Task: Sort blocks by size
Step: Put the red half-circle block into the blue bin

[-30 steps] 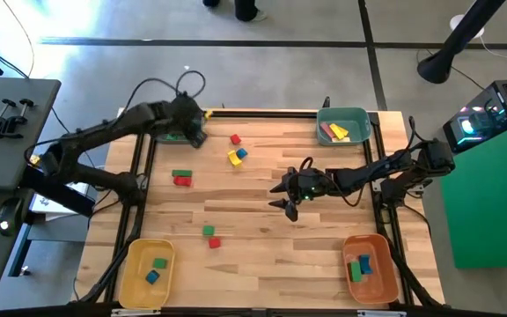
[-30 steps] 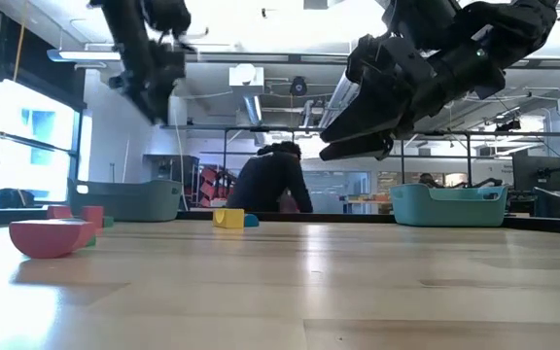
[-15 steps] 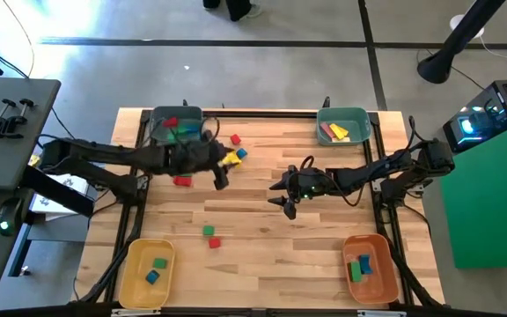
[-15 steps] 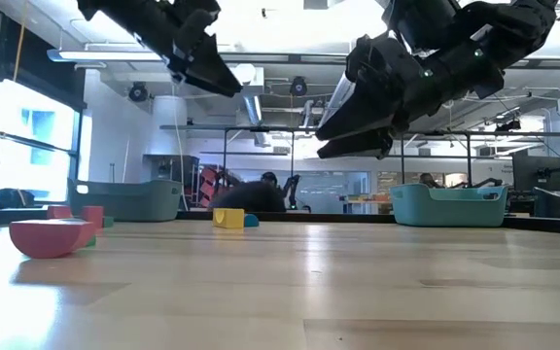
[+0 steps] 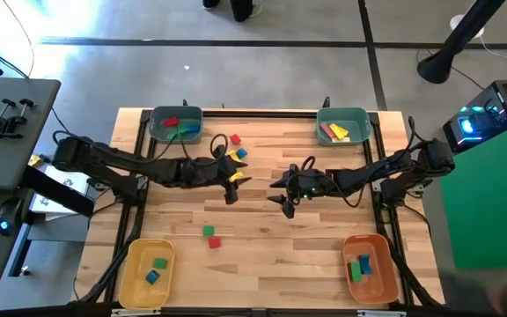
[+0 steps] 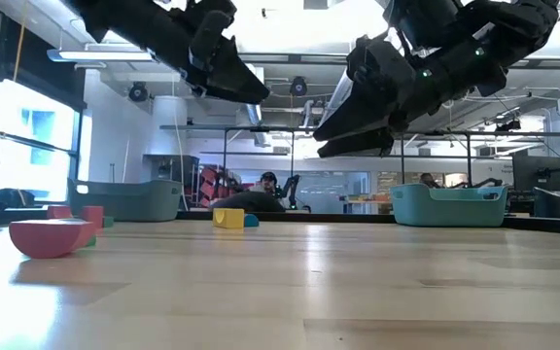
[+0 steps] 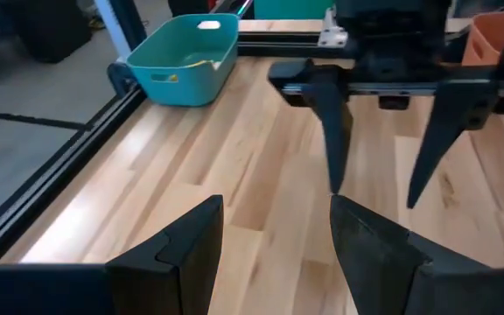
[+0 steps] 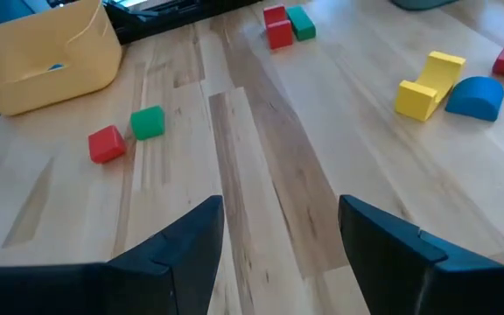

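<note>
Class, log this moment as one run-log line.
left gripper: open, empty, mid-table | right gripper: open, empty, facing it | loose: red cube, green cube, yellow arch

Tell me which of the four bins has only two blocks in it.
The yellow bin at the table's near left corner: it holds one green and one blue block. The two teal bins each show more, but the orange bin also shows just two.

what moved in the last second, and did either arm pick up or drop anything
The left gripper swung from over the far-left teal plastic bin out to the table's middle, open and empty, now facing the right gripper. Nothing visibly was picked up or dropped. The right gripper stayed open and in place. The loose small wooden blocks, such as the red and green cubes, did not move.
</note>
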Action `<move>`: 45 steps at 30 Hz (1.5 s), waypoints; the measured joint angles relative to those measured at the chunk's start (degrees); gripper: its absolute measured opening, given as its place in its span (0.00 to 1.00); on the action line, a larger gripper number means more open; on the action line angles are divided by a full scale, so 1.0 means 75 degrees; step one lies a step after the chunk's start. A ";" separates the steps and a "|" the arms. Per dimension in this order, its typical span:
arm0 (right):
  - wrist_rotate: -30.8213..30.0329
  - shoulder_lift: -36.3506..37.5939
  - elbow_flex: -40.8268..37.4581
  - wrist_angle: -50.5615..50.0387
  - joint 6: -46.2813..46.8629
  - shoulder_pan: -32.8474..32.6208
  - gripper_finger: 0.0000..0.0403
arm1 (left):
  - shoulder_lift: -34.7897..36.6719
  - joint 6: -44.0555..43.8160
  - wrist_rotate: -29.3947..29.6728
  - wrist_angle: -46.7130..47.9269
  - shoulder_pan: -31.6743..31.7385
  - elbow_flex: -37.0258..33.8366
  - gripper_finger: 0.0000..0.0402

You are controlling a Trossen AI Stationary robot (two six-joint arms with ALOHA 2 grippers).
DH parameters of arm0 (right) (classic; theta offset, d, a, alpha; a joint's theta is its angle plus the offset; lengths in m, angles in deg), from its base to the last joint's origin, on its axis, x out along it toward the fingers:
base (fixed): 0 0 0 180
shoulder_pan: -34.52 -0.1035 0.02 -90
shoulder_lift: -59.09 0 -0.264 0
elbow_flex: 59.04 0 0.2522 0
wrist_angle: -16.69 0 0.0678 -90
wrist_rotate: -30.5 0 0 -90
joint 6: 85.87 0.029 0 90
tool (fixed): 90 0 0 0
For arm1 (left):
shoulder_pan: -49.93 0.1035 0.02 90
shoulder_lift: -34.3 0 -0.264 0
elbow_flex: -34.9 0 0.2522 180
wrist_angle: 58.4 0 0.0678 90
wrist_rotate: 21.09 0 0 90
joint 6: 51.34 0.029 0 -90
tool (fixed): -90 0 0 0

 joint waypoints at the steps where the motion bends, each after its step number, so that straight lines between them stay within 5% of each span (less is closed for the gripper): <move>1: 0.0000 0.0000 0.0000 -0.0003 0.0072 0.0000 0.55 | -0.0090 0.0001 0.0009 -0.0144 -0.0042 0.0000 0.49; 9: -0.0177 -0.0003 0.0000 0.0086 -0.0150 -0.0093 0.55 | -0.0421 0.0009 0.0045 -0.0706 -0.0080 0.0003 0.49; 26: -0.0711 -0.0009 0.0000 0.0140 -0.0522 -0.0151 0.55 | -0.0368 -0.1310 0.1299 0.0496 -0.0401 0.0006 0.49; 33: -0.0708 -0.0009 0.0000 0.0162 -0.0554 -0.0192 0.55 | -0.0035 -0.1467 0.0061 0.2165 -0.0704 0.0009 0.49; 40: -0.0708 -0.0012 0.0000 0.0168 -0.0637 -0.0181 0.55 | -0.0088 -0.1115 0.0434 0.3522 -0.2348 0.0012 0.49; 45: -0.0949 -0.0012 0.0000 0.0174 -0.0601 -0.0184 0.55 | -0.0088 -0.1545 -0.0544 0.3985 -0.3150 0.0012 0.49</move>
